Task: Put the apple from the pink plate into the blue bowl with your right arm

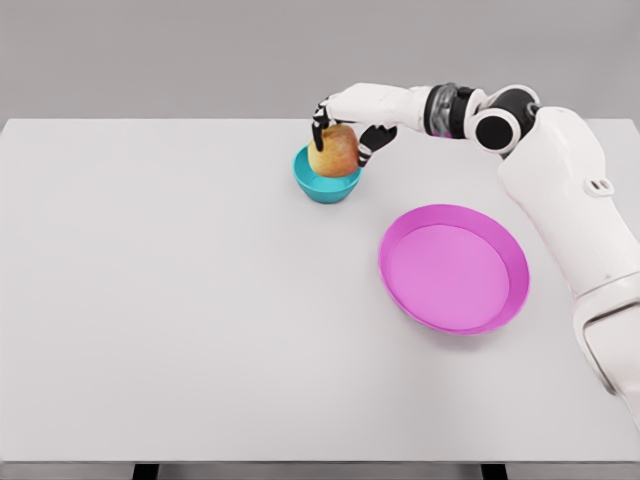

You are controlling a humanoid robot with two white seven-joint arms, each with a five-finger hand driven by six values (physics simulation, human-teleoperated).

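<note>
An orange-red apple (334, 151) is held just over the small blue bowl (326, 187) at the back middle of the table. My right hand (345, 128) reaches in from the right and holds the apple, with its fingers (318, 127) curled around the fruit's top and sides. The pink plate (455, 267) lies empty to the right and nearer the front. The left arm does not show.
The white table (180, 300) spreads wide to the left and front. My right forearm (570, 190) crosses above the table's right side, just behind the pink plate.
</note>
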